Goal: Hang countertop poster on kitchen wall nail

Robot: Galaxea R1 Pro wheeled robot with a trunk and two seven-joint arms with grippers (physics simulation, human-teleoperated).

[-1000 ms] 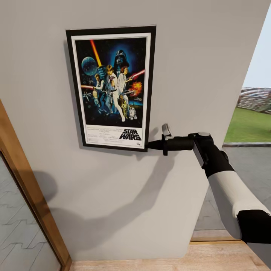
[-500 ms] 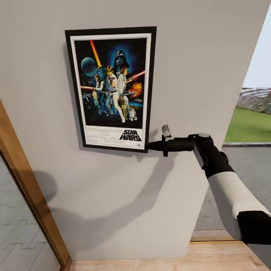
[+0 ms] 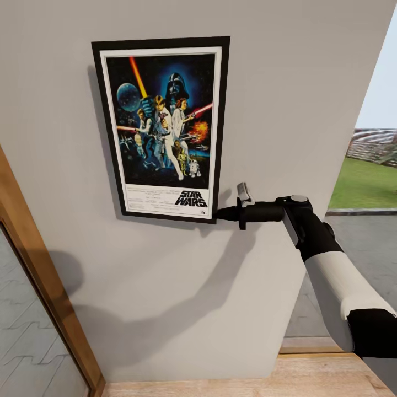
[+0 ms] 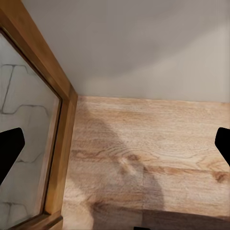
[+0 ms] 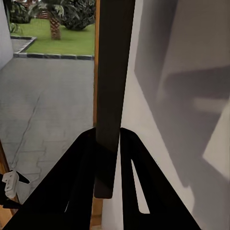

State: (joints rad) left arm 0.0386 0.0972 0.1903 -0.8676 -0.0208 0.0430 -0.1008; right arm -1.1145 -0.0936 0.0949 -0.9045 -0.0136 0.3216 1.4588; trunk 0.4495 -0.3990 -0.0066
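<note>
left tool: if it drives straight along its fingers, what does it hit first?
Probably the wood floor. The left wrist view looks down between the open fingers at the boards, near the grey wall and a glass door's wooden frame. Depth is unclear.

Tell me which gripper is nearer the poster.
Right. The right gripper has its jaws shut on the poster at its lower right corner; the left gripper hangs open over the wooden floor, away from it.

Bare wall [image 3: 182, 286] at 6 o'clock of the poster [image 3: 162, 127] leaves passing room; wooden door frame [image 3: 44, 286] blocks at 8 o'clock
</note>
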